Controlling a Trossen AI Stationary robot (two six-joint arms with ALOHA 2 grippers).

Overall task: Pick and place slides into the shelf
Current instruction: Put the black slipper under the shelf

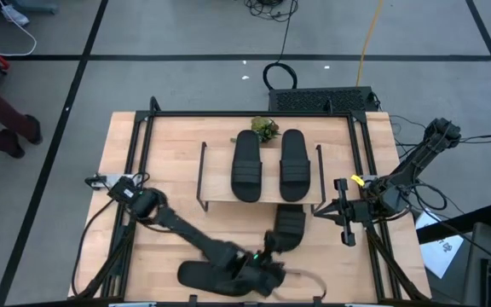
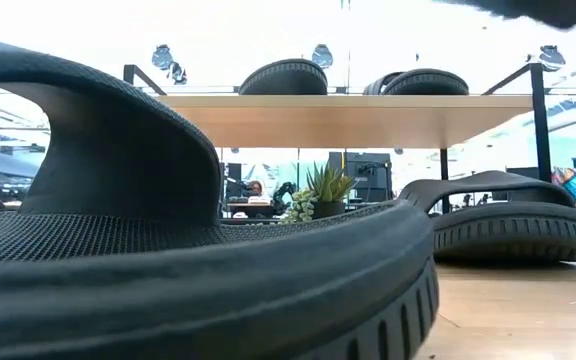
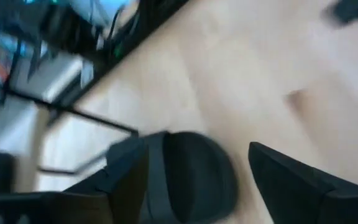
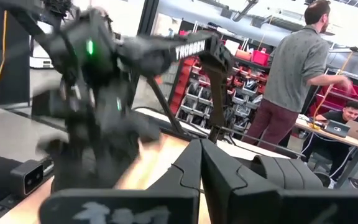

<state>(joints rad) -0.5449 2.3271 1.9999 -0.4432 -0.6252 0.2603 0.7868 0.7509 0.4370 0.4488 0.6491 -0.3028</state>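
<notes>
Black ribbed slides account for the progress so far — two sit side by side on the top board of the shelf [image 1: 220,203], one [image 1: 247,165] beside the other [image 1: 294,164], straps toward the near edge. Two remain. A third slide [image 1: 289,228] lies on the bench [image 1: 126,153] just in front of the shelf, partly under its front edge. The fourth slide [image 1: 201,274] lies at the near edge of the bench. By my judgement, the task is about half done.

The left gripper [image 1: 267,251] hovers just beside the third slide with fingers [image 3: 297,186] spread, gripping nothing. The right gripper [image 1: 324,211] waits just off the shelf's right end — fingers pressed together, empty.

All four slides match: wide ribbed strap, open toe, thick ridged sole.
</notes>
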